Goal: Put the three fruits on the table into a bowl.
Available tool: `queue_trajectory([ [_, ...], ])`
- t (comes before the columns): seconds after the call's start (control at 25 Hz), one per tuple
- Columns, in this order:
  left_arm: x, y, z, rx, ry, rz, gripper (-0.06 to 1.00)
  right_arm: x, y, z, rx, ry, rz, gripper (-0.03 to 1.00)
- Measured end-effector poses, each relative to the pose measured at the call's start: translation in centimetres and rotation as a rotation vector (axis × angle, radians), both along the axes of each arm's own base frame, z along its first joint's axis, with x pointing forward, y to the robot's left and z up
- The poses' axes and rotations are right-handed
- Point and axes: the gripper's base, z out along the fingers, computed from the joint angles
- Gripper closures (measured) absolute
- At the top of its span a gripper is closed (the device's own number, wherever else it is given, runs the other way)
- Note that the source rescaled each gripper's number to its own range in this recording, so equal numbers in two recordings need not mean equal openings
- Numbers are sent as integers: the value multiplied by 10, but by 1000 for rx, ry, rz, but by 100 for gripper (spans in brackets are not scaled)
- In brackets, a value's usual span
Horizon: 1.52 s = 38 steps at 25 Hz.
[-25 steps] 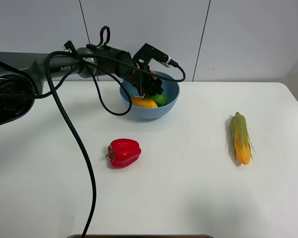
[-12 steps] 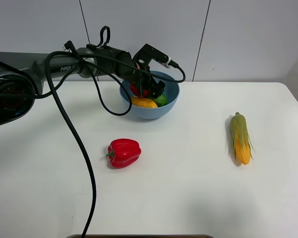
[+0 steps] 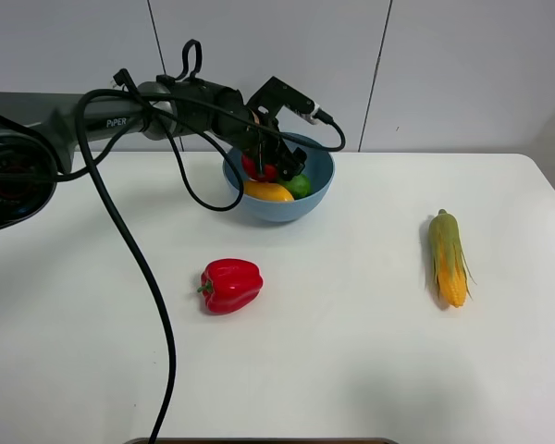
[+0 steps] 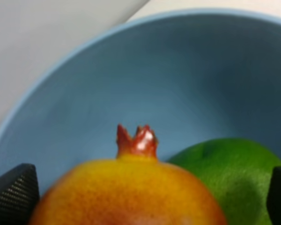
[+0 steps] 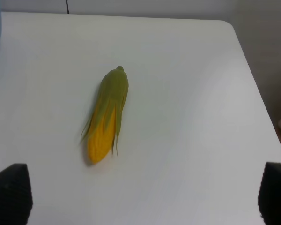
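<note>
Left gripper (image 4: 140,197) hangs wide open with the red fruit (image 4: 126,194) loose between its fingers inside the bowl (image 4: 84,93), so a crooked lift could knock it out.

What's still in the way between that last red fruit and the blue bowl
Nothing visible. The red fruit already sits inside the bowl, beside the lime and the mango. The left gripper hangs open around it, fingertips apart on either side.
</note>
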Motion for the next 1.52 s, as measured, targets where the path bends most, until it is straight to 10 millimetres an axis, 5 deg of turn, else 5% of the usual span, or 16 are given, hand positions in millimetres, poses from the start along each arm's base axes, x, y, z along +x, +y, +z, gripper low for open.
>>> queue_trajectory([
  [0.64, -31, 30, 133, -17, -111, 2, -4, 0, 0, 0, 0, 0, 0, 4],
  [0.96, -47, 87, 205, -37, -172, 126, -4, 0, 0, 0, 0, 0, 0, 4],
  [1.52, -92, 202, 287, -1, -194, 379, -4, 0, 0, 0, 0, 0, 0, 4],
])
